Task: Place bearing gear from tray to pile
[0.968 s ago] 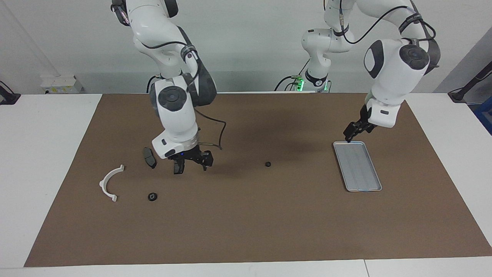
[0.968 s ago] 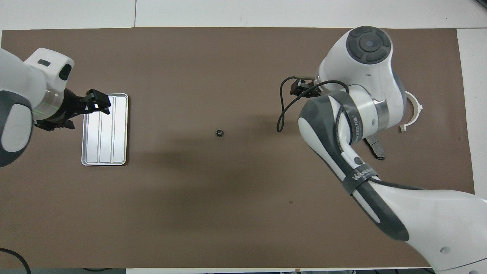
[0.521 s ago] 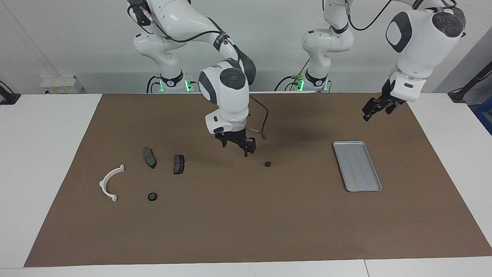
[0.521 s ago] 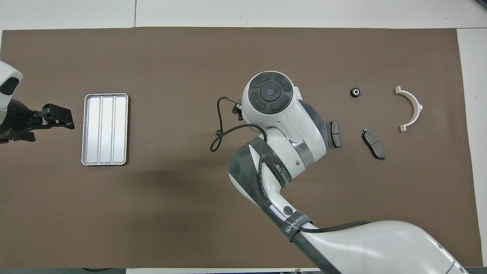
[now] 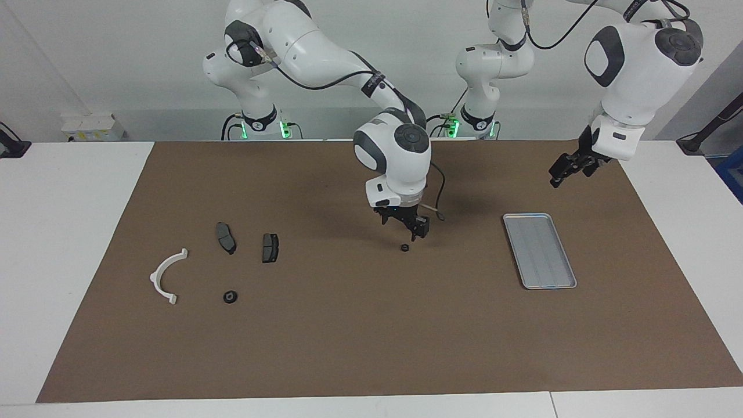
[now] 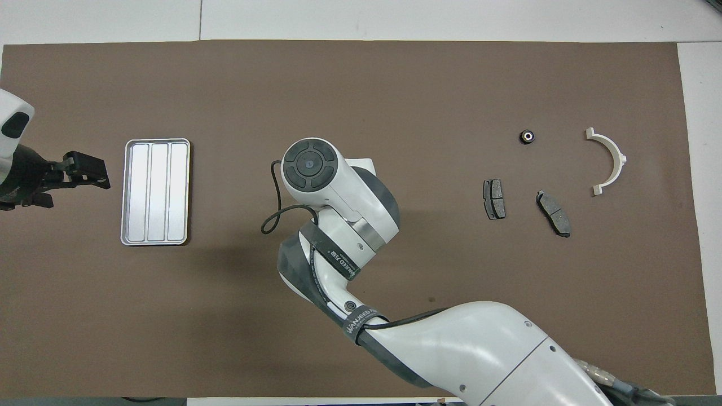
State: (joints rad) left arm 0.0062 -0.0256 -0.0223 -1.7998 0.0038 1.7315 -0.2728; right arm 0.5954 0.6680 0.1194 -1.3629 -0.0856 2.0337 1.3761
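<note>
Hovering low over mid-tabletop, the right end effector (image 5: pixel 404 226) hangs open and empty above the bearing gear (image 5: pixel 404 248), a tiny black ring. The ridged silver tray (image 5: pixel 540 250) lies bare toward the left arm's end; the left end effector (image 5: pixel 566 172) waits raised near it, open and empty. "WANJEED" shows on the right arm's strap (image 6: pixel 361 328).

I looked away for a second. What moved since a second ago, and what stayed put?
The right end effector moved away from a brake pad at the pile and swung to hover over the lone bearing gear at mid-table. The left end effector rose from the tray. The tray, bracket, both pads and second gear stayed.
</note>
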